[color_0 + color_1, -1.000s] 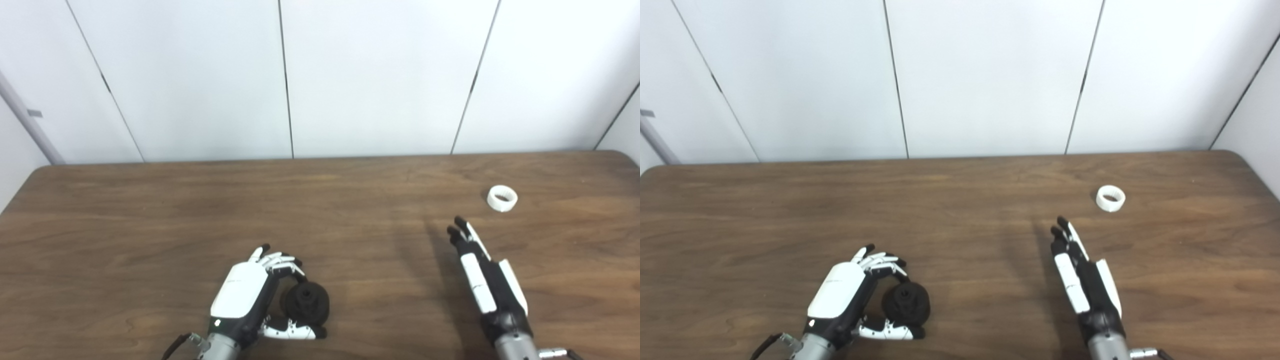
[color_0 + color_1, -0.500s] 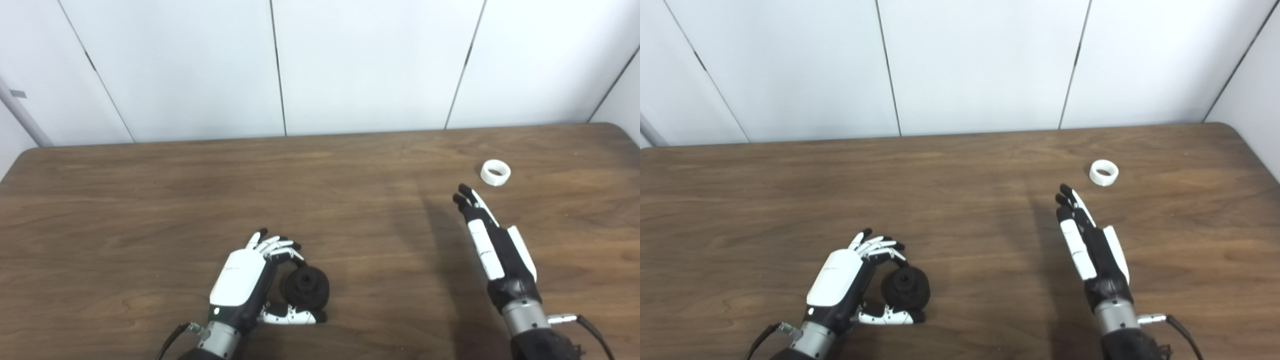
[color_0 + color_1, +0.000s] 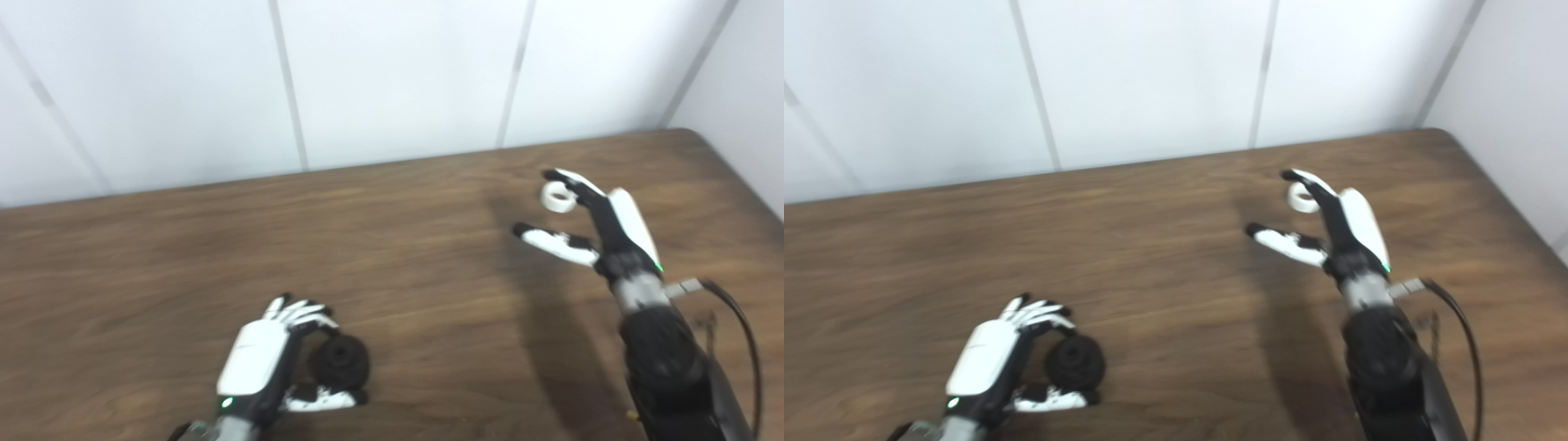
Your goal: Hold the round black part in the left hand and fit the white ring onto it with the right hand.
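Because the white ring (image 3: pixel 558 198) looks light and stiff, the spread right hand (image 3: pixel 603 223) should pinch its rim; the left hand (image 3: pixel 260 358) cups the black part (image 3: pixel 340 362).

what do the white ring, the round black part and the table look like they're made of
White ring: probably plastic, matte, since it is evenly white with no glint; blur hides finer texture.
Round black part: dull black, likely rubber or matte plastic, with no highlights; which one is unclear.
Table: brown wood grain with a soft sheen, either veneer or laminate; the pictures cannot settle it.
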